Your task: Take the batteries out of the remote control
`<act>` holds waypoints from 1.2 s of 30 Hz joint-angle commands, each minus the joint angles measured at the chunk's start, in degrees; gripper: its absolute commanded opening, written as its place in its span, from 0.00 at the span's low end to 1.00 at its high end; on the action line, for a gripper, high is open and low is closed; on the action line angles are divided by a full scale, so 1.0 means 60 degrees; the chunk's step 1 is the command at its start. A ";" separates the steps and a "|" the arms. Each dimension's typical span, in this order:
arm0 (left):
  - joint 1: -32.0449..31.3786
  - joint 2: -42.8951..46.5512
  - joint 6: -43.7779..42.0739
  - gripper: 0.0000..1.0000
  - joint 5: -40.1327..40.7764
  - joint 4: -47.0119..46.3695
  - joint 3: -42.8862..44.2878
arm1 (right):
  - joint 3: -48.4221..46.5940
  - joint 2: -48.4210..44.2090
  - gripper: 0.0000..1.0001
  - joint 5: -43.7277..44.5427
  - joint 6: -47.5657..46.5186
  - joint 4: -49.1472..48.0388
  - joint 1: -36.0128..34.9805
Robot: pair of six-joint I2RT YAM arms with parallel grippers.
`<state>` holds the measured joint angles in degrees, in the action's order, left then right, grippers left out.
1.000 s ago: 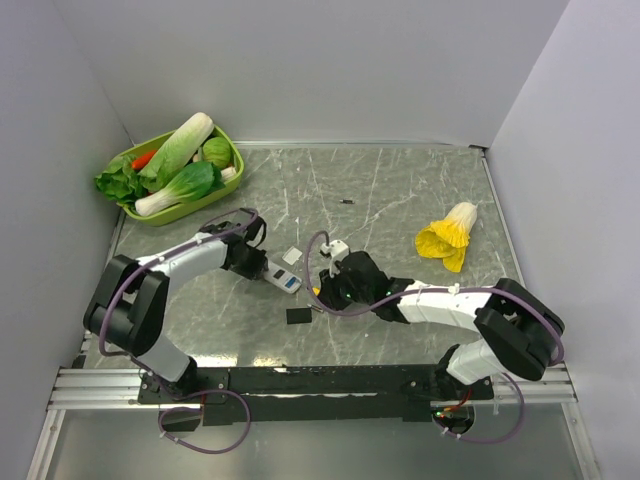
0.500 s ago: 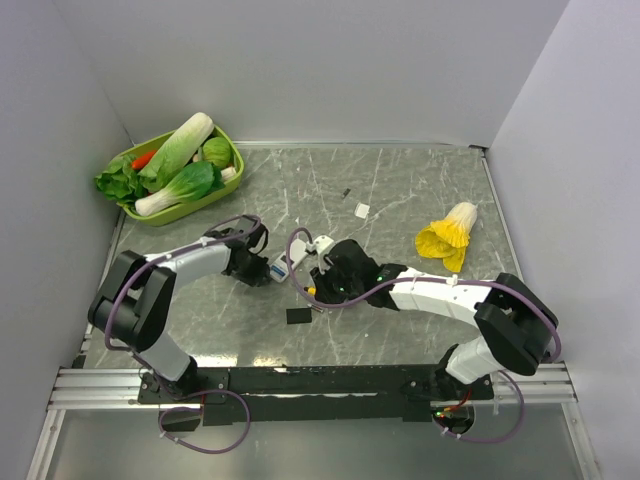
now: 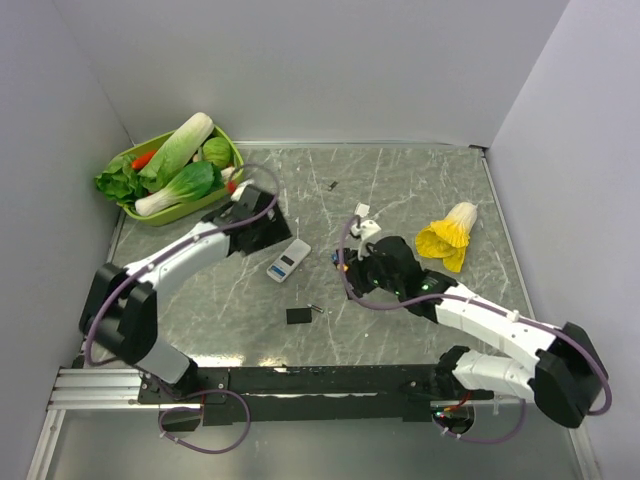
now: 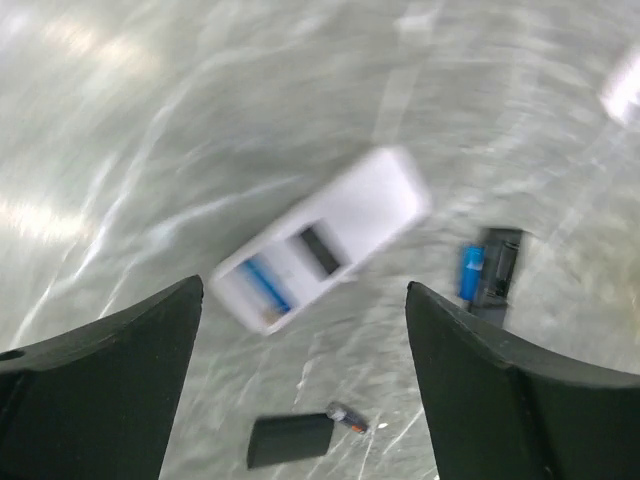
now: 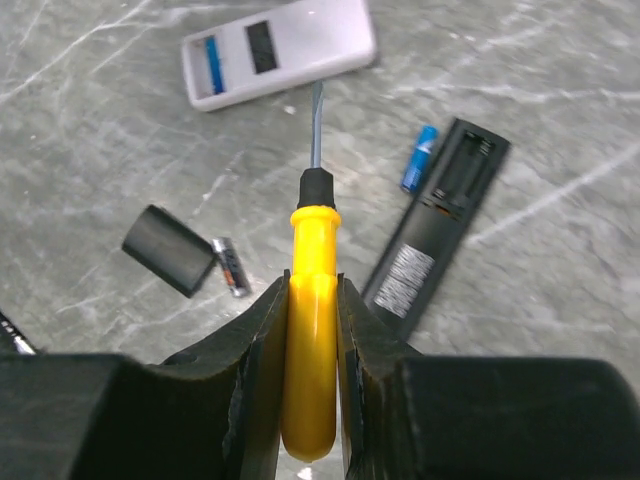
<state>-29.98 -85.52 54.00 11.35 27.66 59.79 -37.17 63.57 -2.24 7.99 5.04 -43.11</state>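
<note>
Battery [image 5: 212, 65], blue, sits in white remote [image 5: 280, 48] at 11 o'clock of screwdriver [image 5: 310, 330], clamped tight in right gripper [image 5: 312, 295]; left gripper [image 4: 303, 295] wide, empty: lever tip gently under one end.

Blue cell [image 5: 212, 62] seated in the open white remote [image 5: 300, 40]; loose blue battery [image 5: 420, 157] just beside the black remote [image 5: 440, 225]

A cover plate [image 3: 298, 316] and a battery [image 3: 316, 308] lie just before the remote [image 3: 288, 261]; a second remote [image 5: 440, 225] and second battery [image 5: 420, 158] lie right of it.
</note>
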 commanded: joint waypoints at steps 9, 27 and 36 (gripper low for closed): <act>-0.1024 -0.2650 -0.5659 0.93 -0.0694 0.0881 0.3276 | 0.1200 -0.2421 0.00 0.0798 0.0221 -0.0050 0.0974; 0.1158 -0.6489 -0.3813 0.62 -0.1498 -0.1955 0.8945 | 0.1888 -0.3857 0.00 -0.0403 0.0602 -0.0650 0.0975; 0.1568 -0.8493 -0.3334 0.68 -0.1978 -0.3771 1.0439 | 0.1903 -0.3813 0.00 -0.1135 0.0793 -0.1133 0.0975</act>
<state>-21.17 -130.82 29.50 5.67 13.08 118.06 -25.82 41.65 -6.33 11.73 2.33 -37.45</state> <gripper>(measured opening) 0.716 0.282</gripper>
